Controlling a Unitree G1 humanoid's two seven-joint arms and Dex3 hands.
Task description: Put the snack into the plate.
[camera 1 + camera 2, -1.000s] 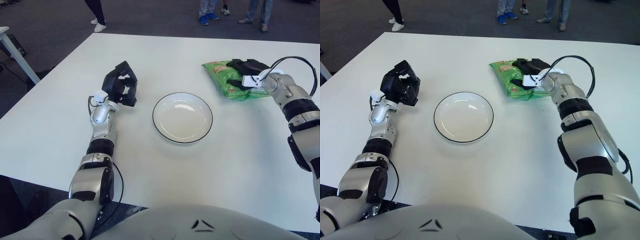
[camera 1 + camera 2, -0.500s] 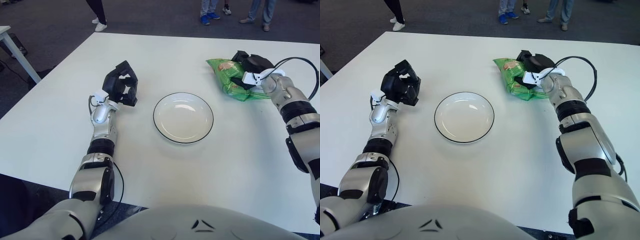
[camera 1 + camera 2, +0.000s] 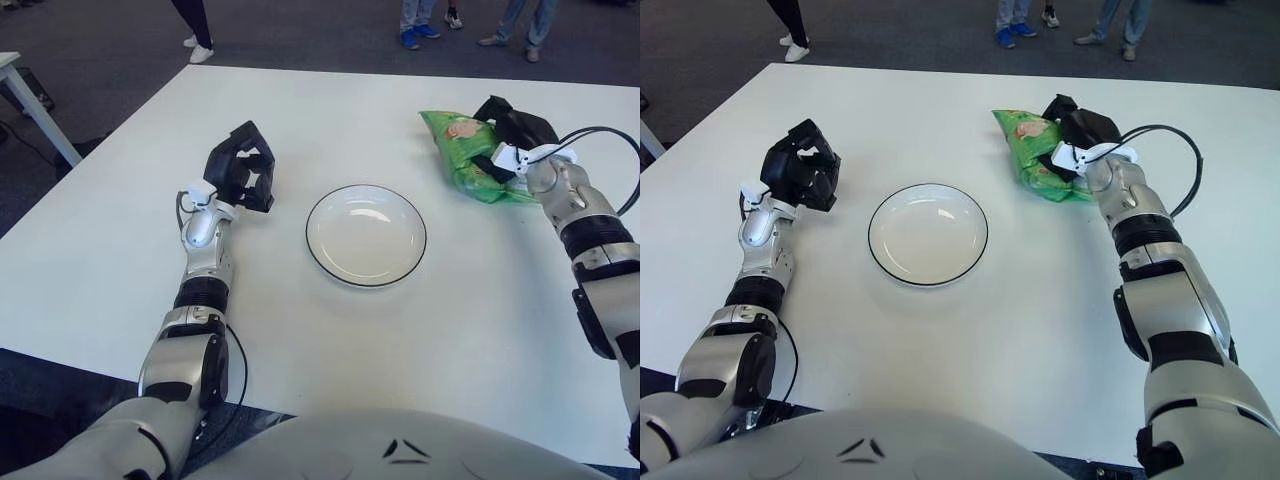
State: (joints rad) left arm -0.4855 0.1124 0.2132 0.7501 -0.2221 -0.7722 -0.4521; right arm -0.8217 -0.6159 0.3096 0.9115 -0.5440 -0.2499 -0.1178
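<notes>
Green snack bag (image 3: 462,152) in right hand (image 3: 510,135), print unreadable.

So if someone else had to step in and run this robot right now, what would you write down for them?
Right robot hand: fingers closed on the green snack bag, far right of the table; whether the bag is lifted clear, I cannot tell.
Left robot hand: idle, fingers curled, holding nothing, left of the plate.
Plate: mid-table, nothing in it.
Done: the snack is grasped.
Left: carry the bag left and toward the robot, over the plate, set it in and let go.
</notes>
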